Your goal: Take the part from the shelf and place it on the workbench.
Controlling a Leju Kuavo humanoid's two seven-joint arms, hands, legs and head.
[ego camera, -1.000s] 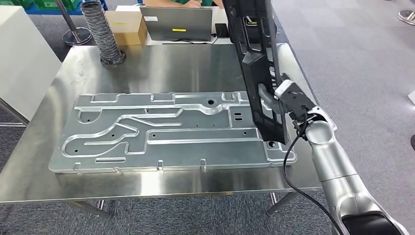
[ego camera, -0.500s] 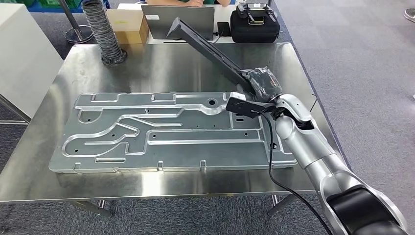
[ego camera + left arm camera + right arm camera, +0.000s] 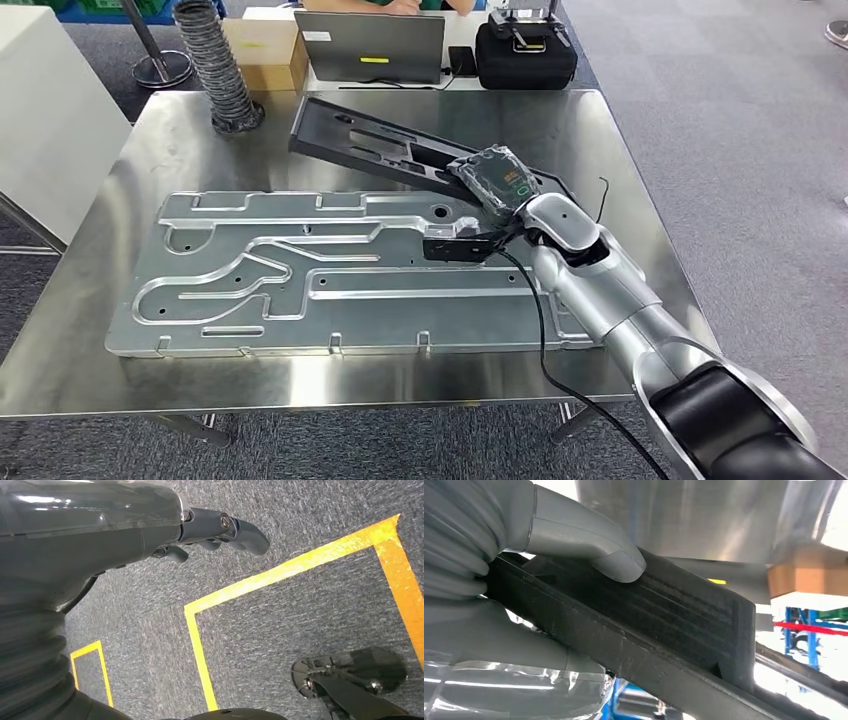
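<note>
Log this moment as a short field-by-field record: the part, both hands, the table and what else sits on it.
part: long black plastic part, held in the air and slanted over the far side of the workbench
right hand: right hand grips the part's near end; thumb pressed on its edge
left hand: left hand hangs over grey carpet with yellow tape lines, holding nothing
workbench: steel workbench
on the workbench: large stamped metal panel; ribbed hose upright at the far left corner
behind the workbench: laptop, black case, cardboard box
</note>
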